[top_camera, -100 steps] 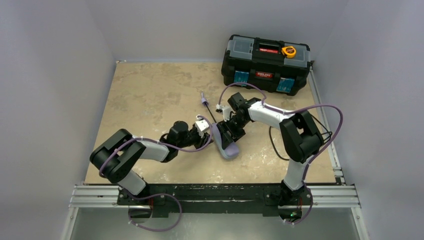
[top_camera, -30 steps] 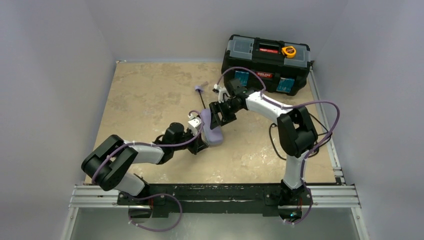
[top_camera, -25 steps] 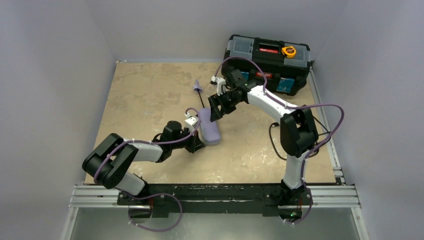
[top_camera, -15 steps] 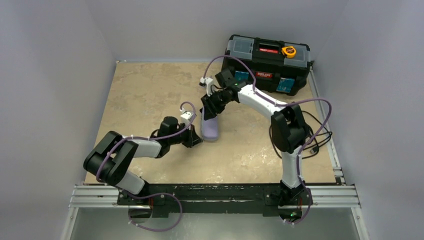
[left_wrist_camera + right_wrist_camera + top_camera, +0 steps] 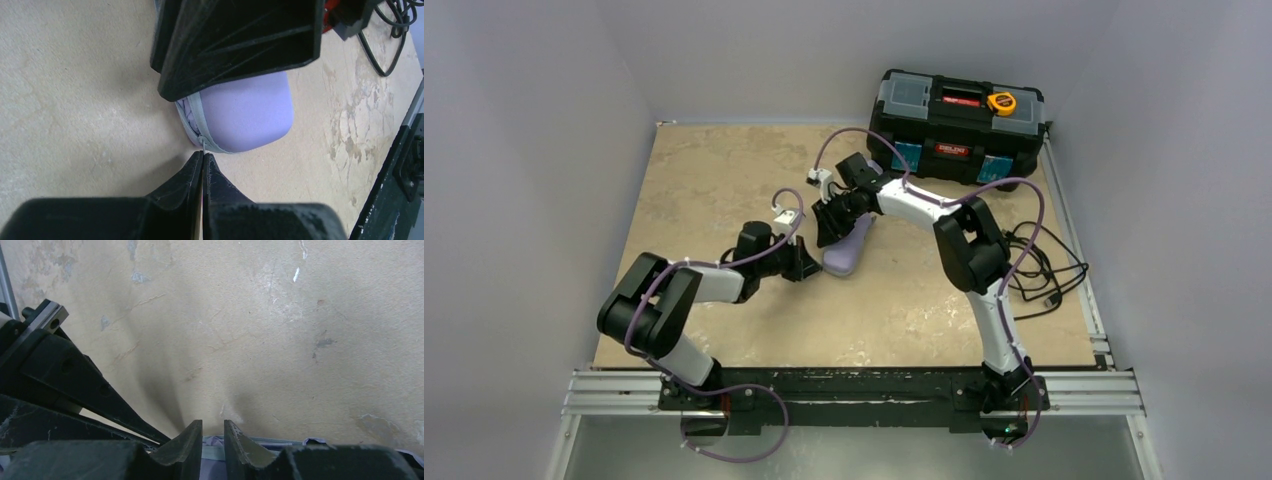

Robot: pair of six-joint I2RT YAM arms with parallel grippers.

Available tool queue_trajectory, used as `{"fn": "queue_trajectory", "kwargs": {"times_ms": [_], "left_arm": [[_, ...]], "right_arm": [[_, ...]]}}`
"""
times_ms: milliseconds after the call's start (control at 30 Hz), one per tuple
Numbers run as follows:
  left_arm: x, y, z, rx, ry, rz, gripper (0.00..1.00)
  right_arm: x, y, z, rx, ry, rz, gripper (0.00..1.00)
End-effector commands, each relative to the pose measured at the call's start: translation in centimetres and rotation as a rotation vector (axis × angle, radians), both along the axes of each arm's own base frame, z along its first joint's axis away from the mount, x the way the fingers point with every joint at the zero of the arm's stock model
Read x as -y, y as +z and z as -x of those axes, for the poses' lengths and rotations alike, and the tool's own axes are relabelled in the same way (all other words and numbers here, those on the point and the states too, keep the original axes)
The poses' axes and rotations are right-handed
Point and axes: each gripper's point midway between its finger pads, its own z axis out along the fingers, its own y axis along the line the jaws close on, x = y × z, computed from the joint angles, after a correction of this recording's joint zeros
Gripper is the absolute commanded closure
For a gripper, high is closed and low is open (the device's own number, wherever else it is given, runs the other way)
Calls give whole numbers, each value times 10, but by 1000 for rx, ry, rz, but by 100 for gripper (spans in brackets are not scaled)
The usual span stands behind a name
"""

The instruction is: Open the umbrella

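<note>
The pale lavender case [image 5: 849,252] lies mid-table, its zipper seam partly parted. Folded lavender umbrella fabric [image 5: 188,107] shows inside the seam; the shaft is hidden, but the knob shows behind the right gripper. My left gripper [image 5: 812,268] [image 5: 202,156] is shut on the case's thin metal zipper pull [image 5: 203,145] at the case's near-left end. My right gripper [image 5: 829,232] [image 5: 213,426] reaches over the case [image 5: 245,115] from the back. Its fingers [image 5: 235,40] stand a narrow gap apart, and the zipper band [image 5: 212,452] and fabric fill that gap.
A black toolbox [image 5: 959,125] with a yellow tape measure [image 5: 1001,101] on its lid stands at the back right. Loose black cables [image 5: 1034,270] lie along the right side. A metal rail [image 5: 854,392] runs along the near edge, and walls close in the sides.
Both grippers and the case have shifted left and back, and the case has turned. The right jaws have narrowed. The shaft seen earlier no longer shows, but the knob still does.
</note>
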Motion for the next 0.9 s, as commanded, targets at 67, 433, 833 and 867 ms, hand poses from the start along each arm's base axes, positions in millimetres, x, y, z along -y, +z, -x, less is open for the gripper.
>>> {"fn": "queue_trajectory", "kwargs": {"times_ms": [67, 433, 833, 867], "left_arm": [[11, 9, 18, -5, -9, 49, 100], [1, 7, -6, 22, 52, 8, 100], [5, 10, -17, 37, 33, 13, 100], [5, 9, -17, 38, 29, 11, 100]], "right_arm": [[36, -35, -15, -18, -117, 99, 76], [51, 75, -12, 150, 104, 98, 39], [62, 34, -17, 219, 12, 298, 39], [55, 30, -15, 220, 13, 305, 39]]}}
